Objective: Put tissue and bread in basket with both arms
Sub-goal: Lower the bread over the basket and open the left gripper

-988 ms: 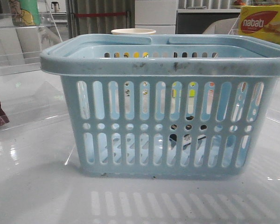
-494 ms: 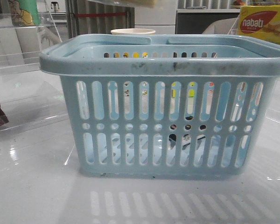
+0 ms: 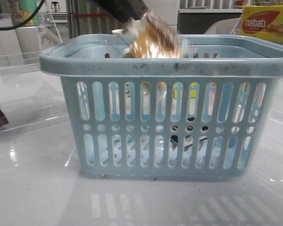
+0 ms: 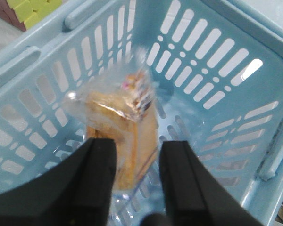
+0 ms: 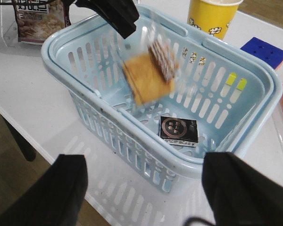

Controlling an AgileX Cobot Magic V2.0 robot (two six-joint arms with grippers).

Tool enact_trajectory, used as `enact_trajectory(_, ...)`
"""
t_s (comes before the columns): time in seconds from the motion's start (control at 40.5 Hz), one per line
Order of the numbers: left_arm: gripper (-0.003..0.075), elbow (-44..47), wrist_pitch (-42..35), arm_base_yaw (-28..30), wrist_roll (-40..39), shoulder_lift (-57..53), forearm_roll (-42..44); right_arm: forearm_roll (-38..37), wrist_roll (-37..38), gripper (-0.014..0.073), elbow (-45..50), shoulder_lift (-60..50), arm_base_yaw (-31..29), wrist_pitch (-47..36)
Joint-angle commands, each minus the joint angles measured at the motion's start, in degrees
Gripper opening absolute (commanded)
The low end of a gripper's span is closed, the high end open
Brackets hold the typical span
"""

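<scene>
The light-blue basket (image 3: 165, 68) stands in the middle of the table. The bread (image 3: 153, 40), golden-brown in a clear wrapper, is blurred in the air at the basket's rim, just under my left gripper (image 3: 127, 9). In the left wrist view the bread (image 4: 127, 127) is beyond the parted fingers of my left gripper (image 4: 137, 146), over the basket floor (image 4: 212, 61). The tissue (image 5: 178, 130), a black and white packet, lies flat inside the basket (image 5: 146, 141). The bread (image 5: 148, 75) hangs above it. My right gripper (image 5: 146, 188) is wide open and empty, above the table beside the basket.
A yellow-and-red nabati box (image 3: 266, 23) stands at the back right. A yellow paper cup (image 5: 212, 16) and a blue cube (image 5: 264, 49) sit behind the basket. A snack packet (image 5: 37, 19) stands at its left. The table edge (image 5: 19, 117) is near.
My left gripper has come in from above with the bread. The bread has dropped to rim level and is blurred with motion. The basket and tissue have not moved.
</scene>
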Motion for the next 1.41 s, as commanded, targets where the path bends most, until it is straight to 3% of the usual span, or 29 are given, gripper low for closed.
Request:
enact_trajectory(0.0,0.044,-1.5,-2.2,-0.2,0.0,-2.5,-2.7,0.1,-0.5,0.0602,-1.5,0.1,-0.1,-4.0)
enact_trajectory(0.395,0.0437,-1.1,0.8,-0.2,-0.4,-14.7,-2.5,0.1,-0.5,0.0602,-1.5,0.1,-0.1,-4.0)
enact_trajectory(0.593,0.0437,6.6,0.7,-0.2,-3.5,-26.6,0.9,0.1,-0.5,0.0602,-1.5,0.1,-0.1,-4.0)
enact_trajectory(0.964,0.0437,27.7,-1.5,-0.2,-28.8,-52.3,28.7,0.2,-0.5,0.0602,-1.5,0.1,-0.1,-2.5)
enact_trajectory(1.211,0.0437,39.5,-6.3,-0.2,-37.5,-65.7,31.8,-0.5,2.9,0.0602,-1.5,0.1,-0.6,-0.1)
enact_trajectory(1.384,0.0437,44.1,-8.1,-0.2,-39.2,-68.8,32.8,-7.1,8.5,0.0602,-1.5,0.0,-3.8,6.5)
